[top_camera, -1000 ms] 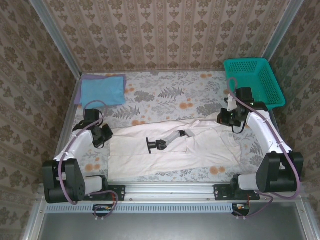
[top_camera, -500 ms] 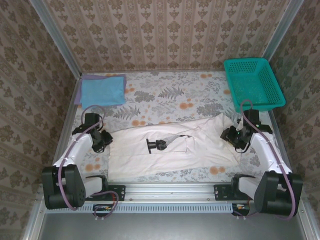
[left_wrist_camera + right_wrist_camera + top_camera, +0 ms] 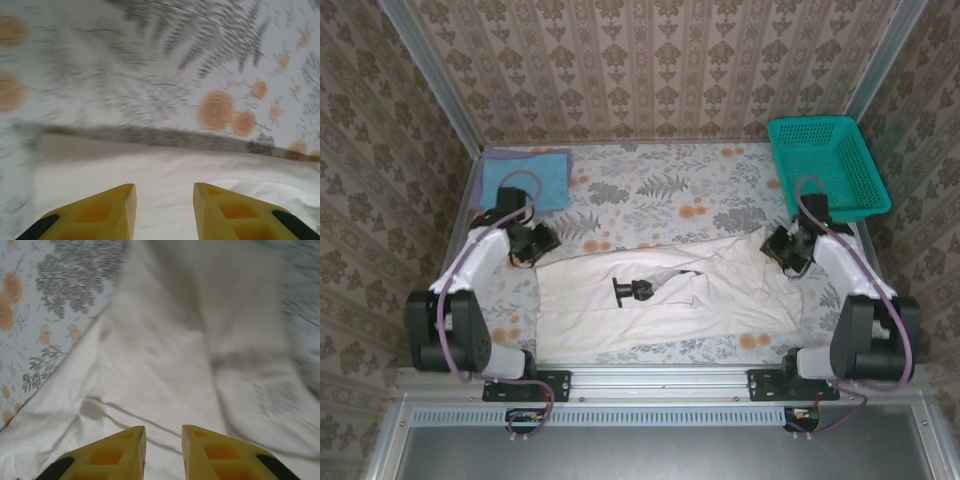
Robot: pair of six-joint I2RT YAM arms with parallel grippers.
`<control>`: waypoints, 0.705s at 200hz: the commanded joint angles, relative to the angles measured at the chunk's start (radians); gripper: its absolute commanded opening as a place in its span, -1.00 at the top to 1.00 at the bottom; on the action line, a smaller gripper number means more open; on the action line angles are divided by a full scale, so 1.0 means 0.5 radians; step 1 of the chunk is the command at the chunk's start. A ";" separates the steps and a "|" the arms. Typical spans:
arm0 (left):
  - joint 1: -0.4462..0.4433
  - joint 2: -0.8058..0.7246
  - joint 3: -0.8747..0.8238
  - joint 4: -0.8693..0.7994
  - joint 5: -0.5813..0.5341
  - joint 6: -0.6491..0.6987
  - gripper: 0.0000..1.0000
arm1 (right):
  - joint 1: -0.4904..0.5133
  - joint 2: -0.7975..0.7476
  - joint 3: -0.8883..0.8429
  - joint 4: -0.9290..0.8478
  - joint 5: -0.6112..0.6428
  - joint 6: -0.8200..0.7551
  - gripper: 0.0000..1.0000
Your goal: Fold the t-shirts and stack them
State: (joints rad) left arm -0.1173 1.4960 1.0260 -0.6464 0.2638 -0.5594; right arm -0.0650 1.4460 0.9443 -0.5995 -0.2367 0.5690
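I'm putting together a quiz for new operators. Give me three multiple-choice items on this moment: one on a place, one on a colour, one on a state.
1. Where does the light blue t-shirt lie?
A) far left corner of the table
B) inside a drawer
C) beside the right arm's base

2. What colour is the mesh basket?
A) red
B) teal
C) black

3. How does the off-white t-shirt lie?
A) folded into a small square
B) hanging in the air
C) spread wide on the table

Answers:
1 A: it lies folded at the far left corner.
2 B: the mesh is teal.
3 C: it lies spread out, with the left pincer and right pincer open above it.
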 commanded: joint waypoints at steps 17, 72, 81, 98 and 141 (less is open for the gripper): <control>-0.127 0.361 0.114 0.016 0.070 0.090 0.30 | 0.215 0.429 0.348 -0.027 0.280 -0.155 0.35; 0.048 0.608 0.072 -0.023 -0.268 -0.033 0.26 | 0.280 0.952 0.699 -0.076 0.582 -0.249 0.24; 0.094 0.638 0.063 -0.039 -0.289 -0.053 0.26 | 0.280 1.017 0.755 -0.140 0.660 -0.238 0.21; 0.174 0.651 0.034 -0.078 -0.381 -0.103 0.27 | 0.250 1.083 0.788 -0.198 0.744 -0.175 0.12; 0.316 0.555 -0.039 -0.077 -0.496 -0.146 0.25 | 0.130 1.072 0.731 -0.073 0.674 -0.016 -0.11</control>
State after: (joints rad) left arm -0.0082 1.7657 1.0538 -0.6308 0.1852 -0.6075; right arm 0.0433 1.9572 1.3170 -0.6312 0.0490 0.5117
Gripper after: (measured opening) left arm 0.370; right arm 0.539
